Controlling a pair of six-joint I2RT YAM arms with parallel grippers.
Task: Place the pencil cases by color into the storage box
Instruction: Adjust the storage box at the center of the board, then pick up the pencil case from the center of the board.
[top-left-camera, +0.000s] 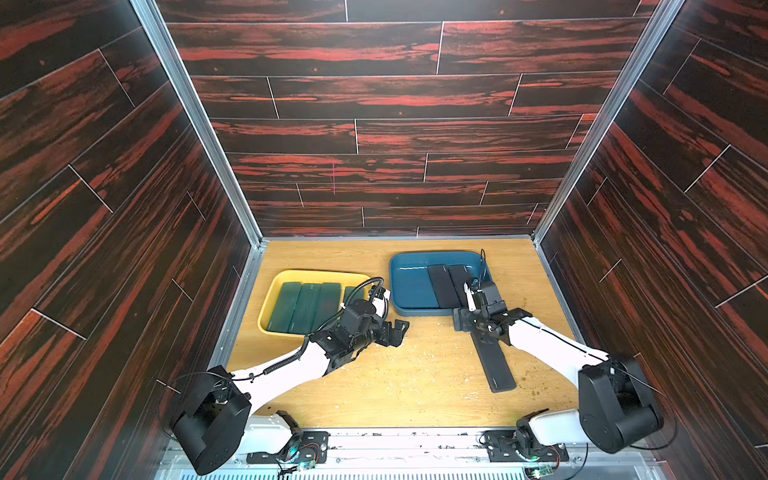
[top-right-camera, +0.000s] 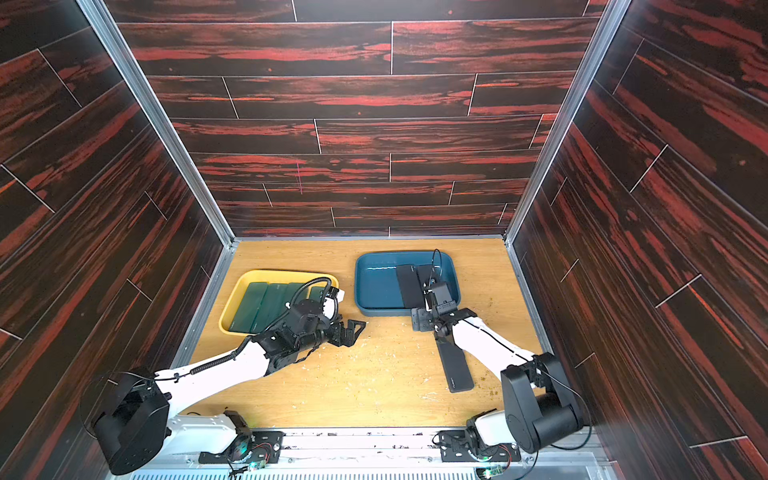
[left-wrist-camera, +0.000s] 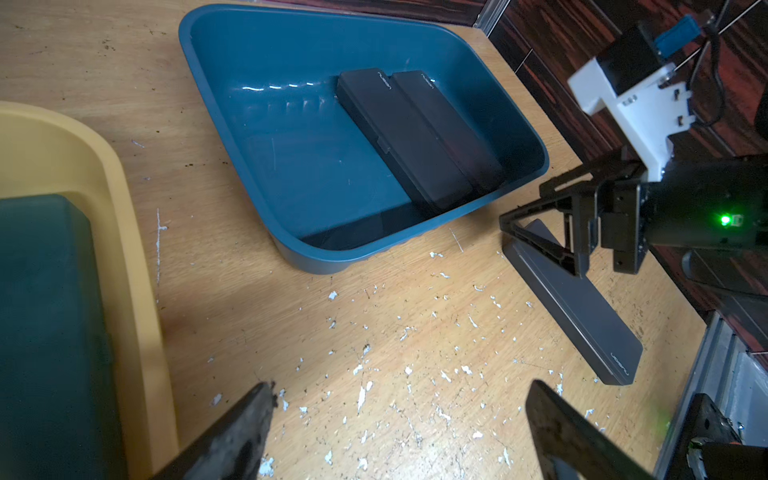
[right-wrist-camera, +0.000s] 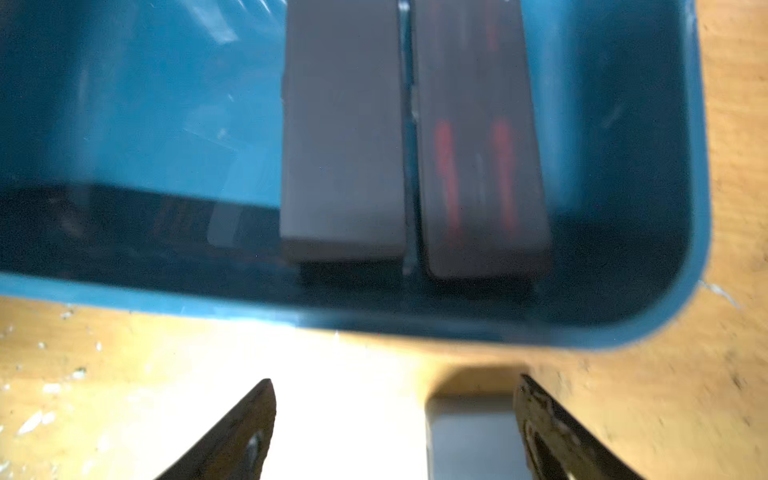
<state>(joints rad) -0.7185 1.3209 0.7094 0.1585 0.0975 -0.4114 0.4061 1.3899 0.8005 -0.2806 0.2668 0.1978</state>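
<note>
— Starting with the pencil cases: how do they look?

— Flat, slim slabs with rounded corners and a matte finish. Some are dark green, some black. The black ones carry a tiny pale logo (left-wrist-camera: 621, 365) at one end.

— Count them.

— Seven, in both top views. Four green pencil cases (top-left-camera: 309, 307) lie side by side in the yellow tray (top-left-camera: 320, 275). Three show in full. The fourth green case (top-left-camera: 350, 293) is partly hidden behind the left arm (top-left-camera: 291, 365). There are three black ones. Two black pencil cases (top-left-camera: 442, 286) lie long edge to long edge in the blue tray (top-left-camera: 411, 286), toward its right side. The third black case (top-left-camera: 496, 368) lies loose and at an angle on the wooden surface (top-left-camera: 415, 386), near that tray's front rim.

— Trays?

— Two, at the back of the surface: yellow on the left, blue on the right.

— And the pincers?

— Two, both open and holding nothing. The right pincer (right-wrist-camera: 395, 384) hangs over the far end of the loose case. Its jaws are spread wider than the case, whose end shows between them in the right wrist view, close to one jaw. Whether a fingertip touches the case cannot be told. The left pincer (left-wrist-camera: 401, 390) is spread above bare surface dotted with white flecks (left-wrist-camera: 361, 390), in front of the gap between the trays.
</note>
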